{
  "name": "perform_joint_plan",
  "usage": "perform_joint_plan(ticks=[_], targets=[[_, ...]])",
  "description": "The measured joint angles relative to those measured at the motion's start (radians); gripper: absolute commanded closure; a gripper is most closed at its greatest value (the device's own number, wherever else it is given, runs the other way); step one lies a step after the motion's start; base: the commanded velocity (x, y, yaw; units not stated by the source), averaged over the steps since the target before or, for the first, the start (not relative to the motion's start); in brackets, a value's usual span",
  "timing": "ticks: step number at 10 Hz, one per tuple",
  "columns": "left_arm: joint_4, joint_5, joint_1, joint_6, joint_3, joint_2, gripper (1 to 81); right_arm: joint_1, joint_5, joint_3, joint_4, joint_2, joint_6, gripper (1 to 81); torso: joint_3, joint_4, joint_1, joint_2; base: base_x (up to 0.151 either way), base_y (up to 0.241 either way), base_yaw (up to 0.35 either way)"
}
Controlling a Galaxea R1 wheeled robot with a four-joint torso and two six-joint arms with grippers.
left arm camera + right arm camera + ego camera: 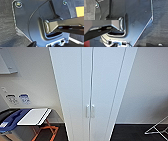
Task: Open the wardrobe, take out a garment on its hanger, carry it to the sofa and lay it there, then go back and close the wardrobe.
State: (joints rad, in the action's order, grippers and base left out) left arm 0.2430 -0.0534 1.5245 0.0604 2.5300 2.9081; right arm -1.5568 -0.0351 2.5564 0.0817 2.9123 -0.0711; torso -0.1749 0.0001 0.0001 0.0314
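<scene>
The wardrobe stands straight ahead in the head view, tall, narrow and white. Both flat doors are shut, with a thin seam running down the middle. Its two small white vertical handles sit side by side at mid height. The garment is hidden behind the shut doors. Both wrist views look down past the robot's own dark plate onto dark carpet.
Left of the wardrobe a white board lies on an orange folding frame, beside a blue-and-black object. A grey metal rack stands on the dark floor at right. White walls flank the wardrobe.
</scene>
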Motion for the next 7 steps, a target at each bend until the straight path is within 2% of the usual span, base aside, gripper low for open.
perform_joint_plan(ticks=[7], targets=[[0.0, 0.0, 0.005, 0.0, 0.0, -0.002, 1.0, 0.001, -0.001, 0.001, 0.0, 0.002, 0.0, 1.0, 0.0, 0.0, 0.0, 0.0, 0.076, 0.0, 0.0]])
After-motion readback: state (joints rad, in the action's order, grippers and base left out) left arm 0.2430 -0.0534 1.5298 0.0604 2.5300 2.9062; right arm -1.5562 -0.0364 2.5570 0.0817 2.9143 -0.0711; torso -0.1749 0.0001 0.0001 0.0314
